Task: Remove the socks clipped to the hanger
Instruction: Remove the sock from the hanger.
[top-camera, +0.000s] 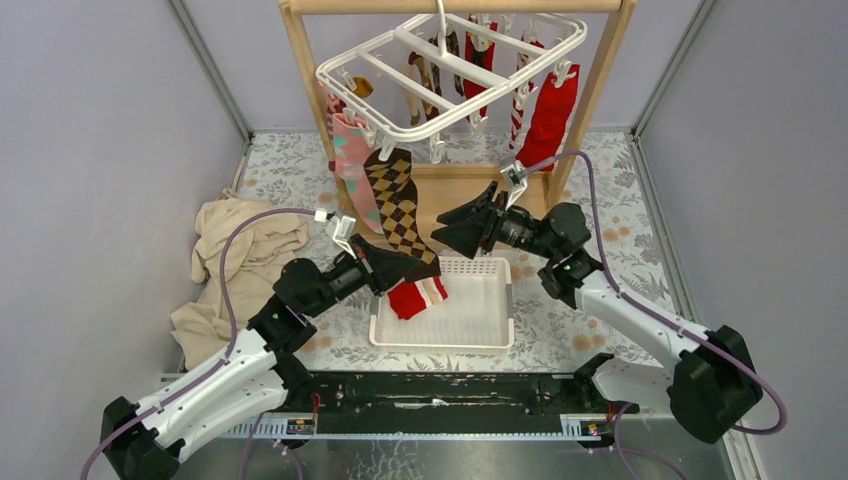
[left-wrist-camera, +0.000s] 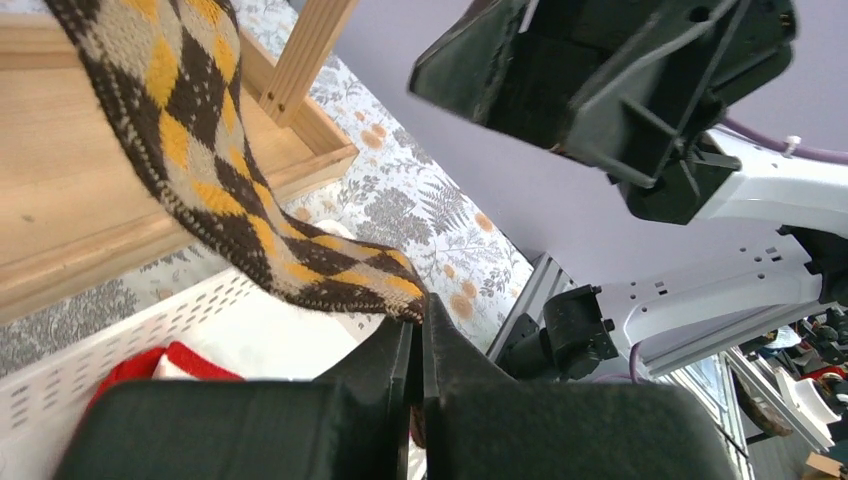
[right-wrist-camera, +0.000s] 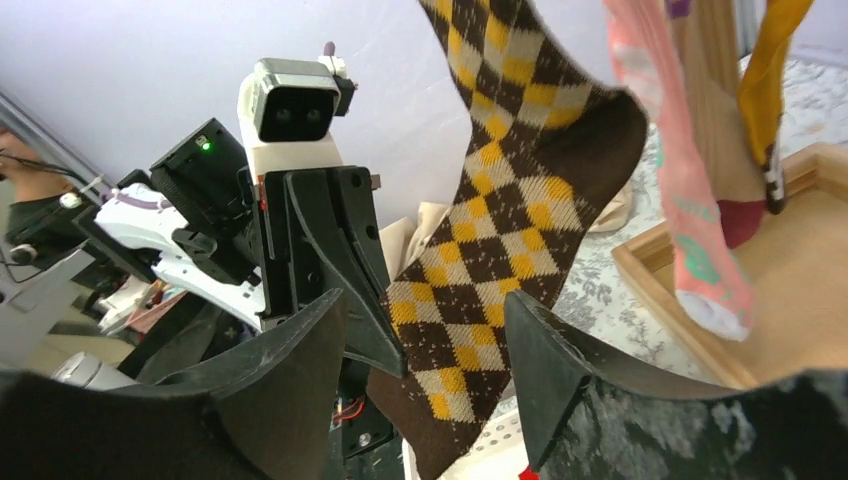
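Note:
The white hanger (top-camera: 440, 70) hangs from the wooden rack with several socks clipped under it. A brown-black argyle sock (top-camera: 397, 200) hangs from a front clip, and its lower end bends toward the basket. My left gripper (top-camera: 415, 266) is shut on that end; in the left wrist view the sock (left-wrist-camera: 200, 150) runs down into the closed fingers (left-wrist-camera: 420, 312). My right gripper (top-camera: 452, 226) stands open just right of the sock. In the right wrist view the argyle sock (right-wrist-camera: 500, 230) hangs just beyond its spread jaws (right-wrist-camera: 423, 298), untouched.
A white perforated basket (top-camera: 480, 318) below holds a red-white striped sock (top-camera: 415, 297). Pink patterned (top-camera: 352, 165) and red (top-camera: 550, 115) socks hang on the hanger. The wooden rack's (top-camera: 590, 100) base lies behind. A beige cloth (top-camera: 235, 270) lies at the left.

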